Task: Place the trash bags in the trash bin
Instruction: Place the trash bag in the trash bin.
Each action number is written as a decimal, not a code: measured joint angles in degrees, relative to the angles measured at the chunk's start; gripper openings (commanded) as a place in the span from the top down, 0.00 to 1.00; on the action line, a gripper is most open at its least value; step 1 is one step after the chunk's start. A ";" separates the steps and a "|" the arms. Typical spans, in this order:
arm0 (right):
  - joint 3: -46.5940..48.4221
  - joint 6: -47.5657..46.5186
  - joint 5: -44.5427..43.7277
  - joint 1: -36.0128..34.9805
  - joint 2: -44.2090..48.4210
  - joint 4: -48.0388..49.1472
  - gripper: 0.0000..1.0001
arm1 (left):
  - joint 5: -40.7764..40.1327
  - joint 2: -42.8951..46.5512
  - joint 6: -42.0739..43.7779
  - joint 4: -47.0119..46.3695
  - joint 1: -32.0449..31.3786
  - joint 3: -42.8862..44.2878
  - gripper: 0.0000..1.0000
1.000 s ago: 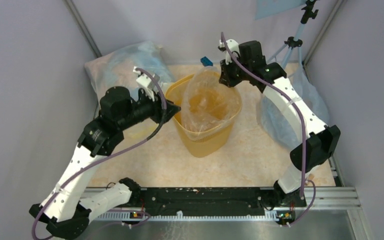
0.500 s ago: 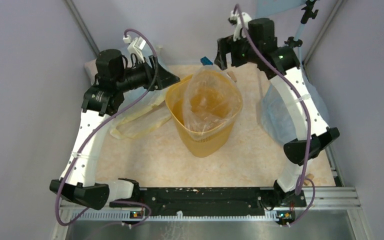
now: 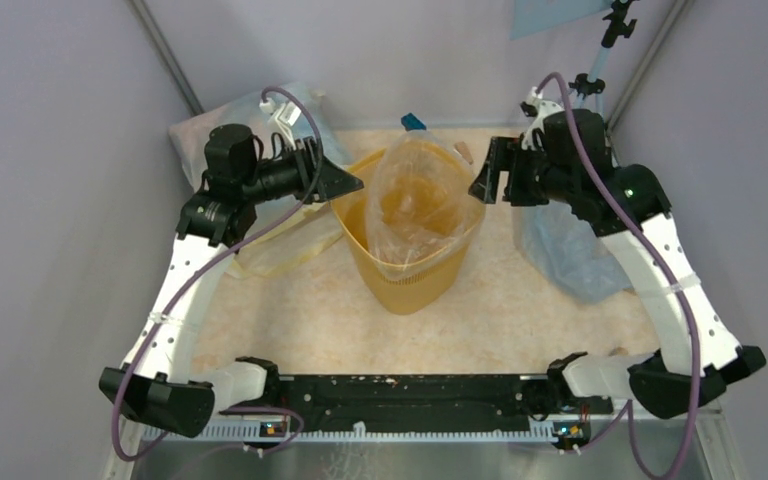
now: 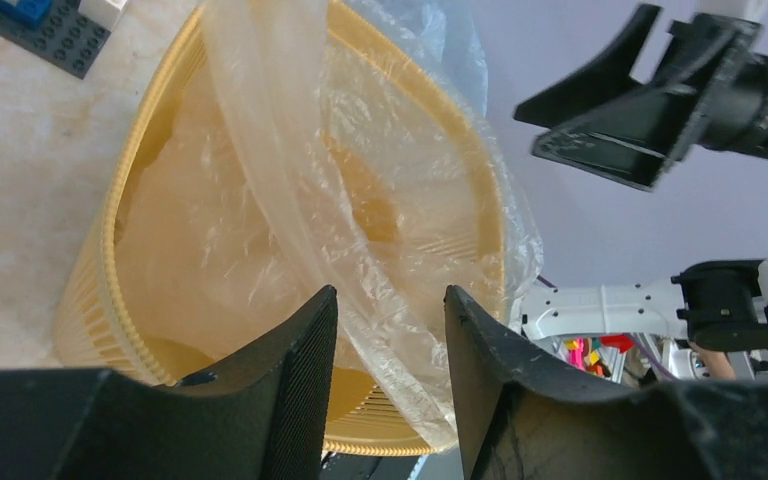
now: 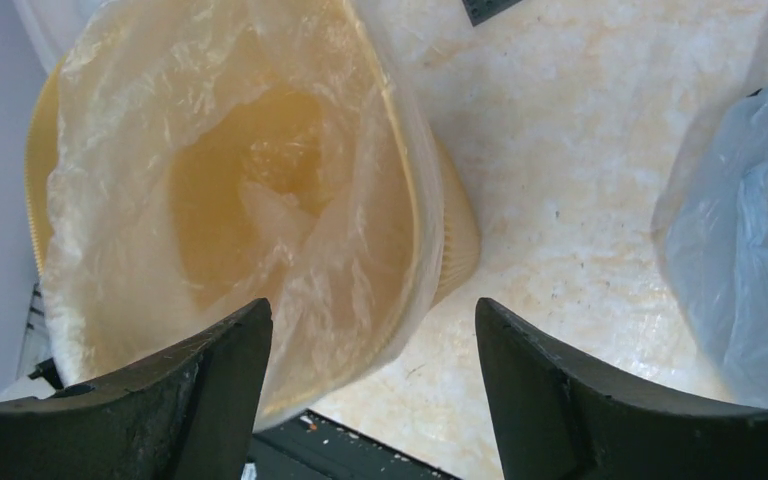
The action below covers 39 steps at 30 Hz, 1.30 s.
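Trash bag (image 3: 415,195) sits inside the trash bin (image 3: 410,285): clear wrinkly film lines the inside, its mouth stands up above the rim at the back & folds over the rim on the near and right sides, and the bottom is slumped down in the bin. Trash bin stands upright approx mid bench (image 3: 310,310), opening up. Left end effector (image 3: 348,183) is at the bin's left rim, fingers part-spread w/ a narrow gap. Its wrist cam shows bag film in line w/ that gap, but can't tell if the pads touch it. Right end effector (image 3: 482,182) hangs just beside the bin's right rim, fingers spread wide, nothing clamped, and its wrist cam looks down into the bag mouth. Left of the bin a pale film sheet (image 3: 275,240) lies flat on the bench, partly under the left arm. A bluish sack (image 3: 250,115) fills the back-left corner, and a second bluish sack (image 3: 570,245) lies right of the bin, below the right arm. A blue block (image 3: 413,122) sits just behind the bin
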State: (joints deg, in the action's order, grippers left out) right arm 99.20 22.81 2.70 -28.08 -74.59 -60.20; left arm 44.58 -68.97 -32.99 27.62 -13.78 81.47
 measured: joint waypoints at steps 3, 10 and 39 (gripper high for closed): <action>-3.37 2.47 0.31 0.00 4.94 0.94 0.25 | -0.61 1.88 -1.09 -1.79 0.04 -4.31 0.52; -11.87 7.63 3.32 0.00 11.19 3.82 0.37 | -0.63 1.84 -3.56 -6.62 0.04 -6.40 0.52; -23.47 19.89 4.09 0.17 7.89 14.80 0.63 | 4.63 -1.05 -8.26 -10.49 0.04 -10.62 0.54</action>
State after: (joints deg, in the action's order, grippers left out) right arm 75.72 42.70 6.79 -27.90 -66.70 -45.41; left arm 49.21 -70.02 -41.25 17.12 -13.74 70.85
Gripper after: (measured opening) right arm 0.398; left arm 0.460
